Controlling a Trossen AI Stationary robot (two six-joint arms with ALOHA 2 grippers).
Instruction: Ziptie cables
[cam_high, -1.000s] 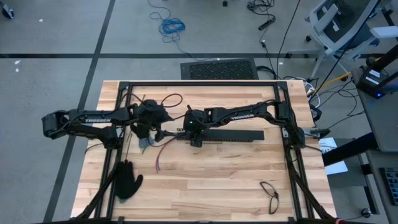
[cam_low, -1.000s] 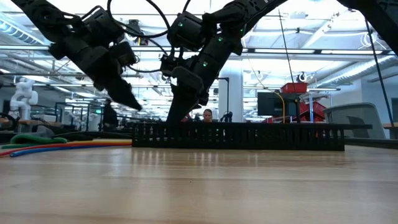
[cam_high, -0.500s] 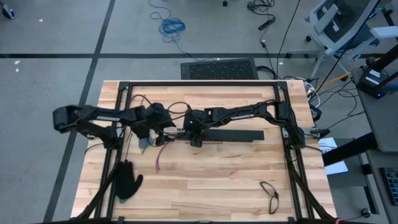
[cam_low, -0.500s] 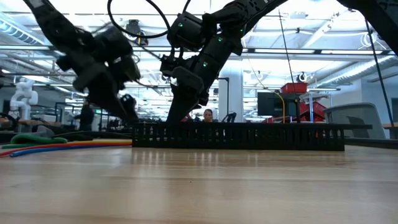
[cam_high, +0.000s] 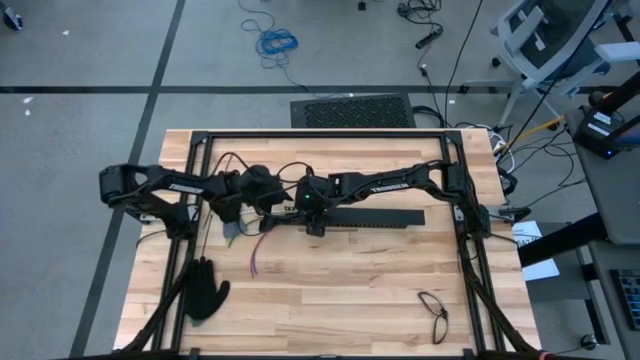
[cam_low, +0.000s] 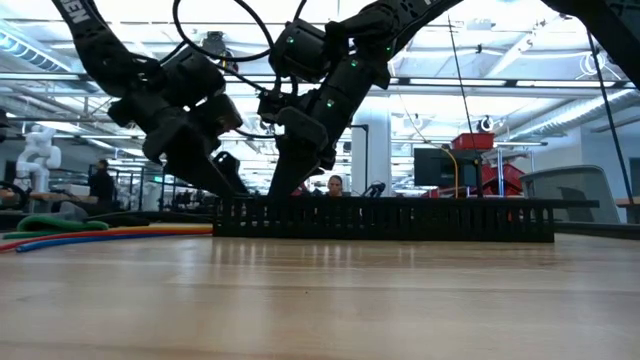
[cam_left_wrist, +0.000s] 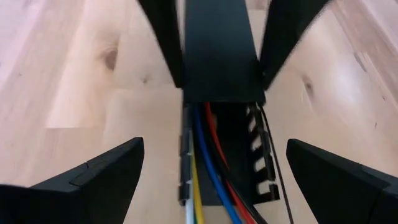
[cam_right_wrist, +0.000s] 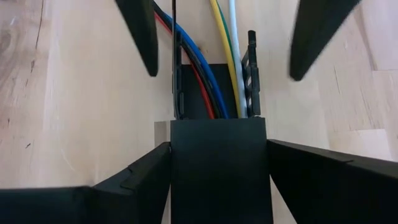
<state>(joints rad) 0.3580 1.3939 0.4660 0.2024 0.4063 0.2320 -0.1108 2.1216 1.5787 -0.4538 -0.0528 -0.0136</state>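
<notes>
A long black slotted bar (cam_high: 370, 217) lies on the wooden table. Near its left end stands my right gripper (cam_right_wrist: 217, 186), shut on it. Red, blue, yellow and white cables (cam_left_wrist: 208, 162) run inside the bar's open left end. From there they trail out onto the table (cam_high: 255, 245). A thin dark ziptie (cam_right_wrist: 173, 56) lies along the bar's slotted wall. My left gripper (cam_left_wrist: 217, 186) hangs wide open just left of that end. Its fingers stand on either side of the cables and touch nothing. My right gripper pinches the black bar's two long sides (cam_right_wrist: 217, 149) between its fingers, near the bar's left end. The fingers slant down from the table's right side and lie across the bar. The bar rests flat on the table.
A black glove (cam_high: 205, 290) lies near the front left. Glasses (cam_high: 433, 314) lie at the front right. A black frame (cam_high: 320, 133) runs along the table's far edge and both sides. Bare wood lies in front of the bar.
My left gripper has come down and toward the table's right, up to the bar's left end, rolling a little as it went. It has stayed open. My right gripper and the bar have kept still.
</notes>
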